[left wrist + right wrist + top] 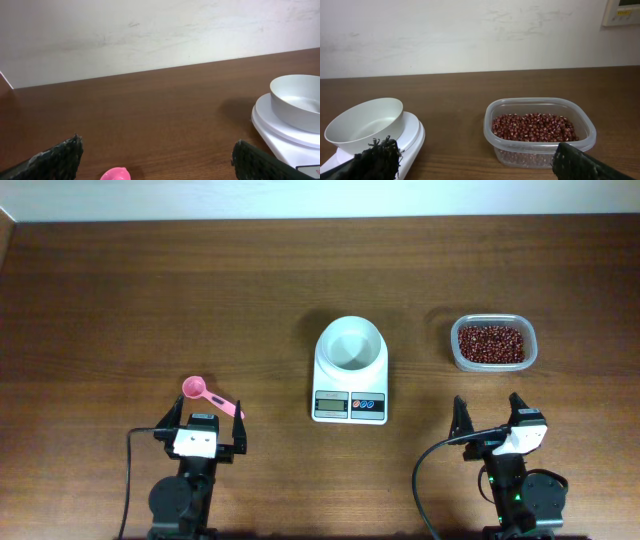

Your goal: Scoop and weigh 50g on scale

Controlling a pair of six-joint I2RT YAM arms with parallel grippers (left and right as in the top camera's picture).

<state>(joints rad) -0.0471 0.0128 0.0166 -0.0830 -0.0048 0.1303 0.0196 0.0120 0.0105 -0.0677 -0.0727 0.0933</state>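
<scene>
Both released: left hand (pixel 206 418) by scoop (pixel 210 397), right hand (pixel 488 406) near beans (pixel 491 343), scale (pixel 350 376) between.

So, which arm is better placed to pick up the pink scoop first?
Left. The pink scoop lies just in front of the open left gripper, left of the scale. The right gripper, also open, sits across the scale, near the clear tub of red beans.

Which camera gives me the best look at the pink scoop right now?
Overhead: the whole pink scoop shows, bowl and handle, lying on the table. Left wrist catches only its pink edge at the bottom of frame. Right wrist doesn't show it.
</scene>
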